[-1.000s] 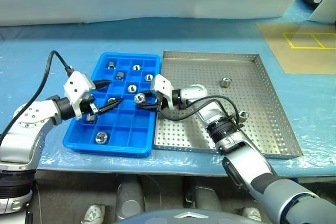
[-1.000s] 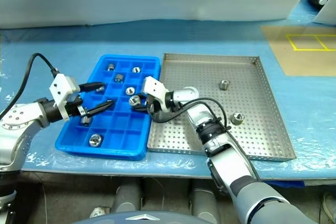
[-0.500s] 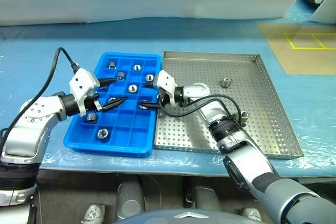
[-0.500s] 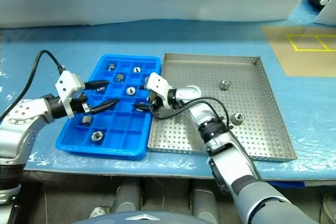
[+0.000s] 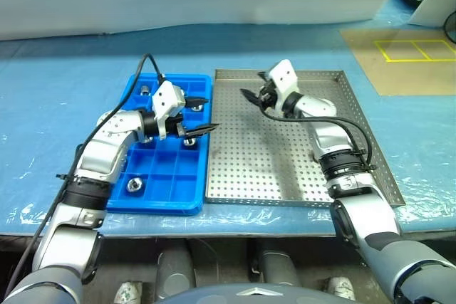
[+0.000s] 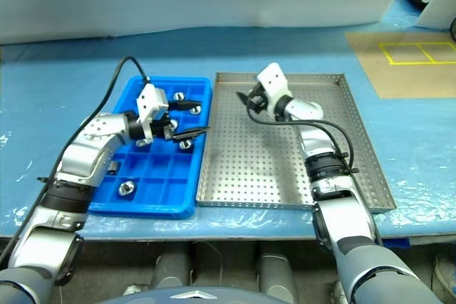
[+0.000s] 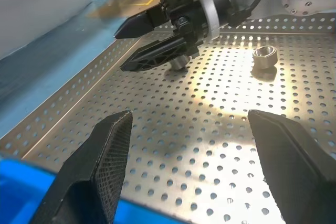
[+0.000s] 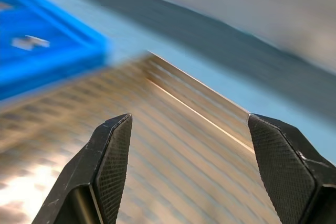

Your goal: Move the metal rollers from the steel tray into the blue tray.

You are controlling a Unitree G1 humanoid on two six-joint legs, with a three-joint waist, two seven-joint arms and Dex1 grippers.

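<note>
The metal rollers (image 5: 134, 185) are sitting mostly in the blue tray (image 5: 153, 204), several scattered through its square compartments; in my left wrist view one more (image 7: 264, 55) is lying on the perforated floor of the steel tray (image 5: 285, 190), and another is partly hidden behind my right tool there. The two trays are lying side by side on the counter (image 5: 64, 83), their long edges touching or nearly so (I cannot tell which). The steel tray's low rim is running around a floor that is largely bare toward me, so there is open room across its near half.

My right tool (image 5: 251, 95) is hovering over the far part of the steel tray, near its far rim, fingers spread apart and holding nothing. My left tool (image 5: 201, 113) is reaching level across the blue tray's right edge toward the steel tray, its two black fingers (image 7: 100, 166) also standing apart and empty, touching nothing that I can see.

The two tools are pointing roughly toward each other, apart, with bare perforated floor between them. Farther out, a brown board (image 5: 399, 62) with yellow lines is lying on the blue-covered counter beyond the steel tray's right side.
</note>
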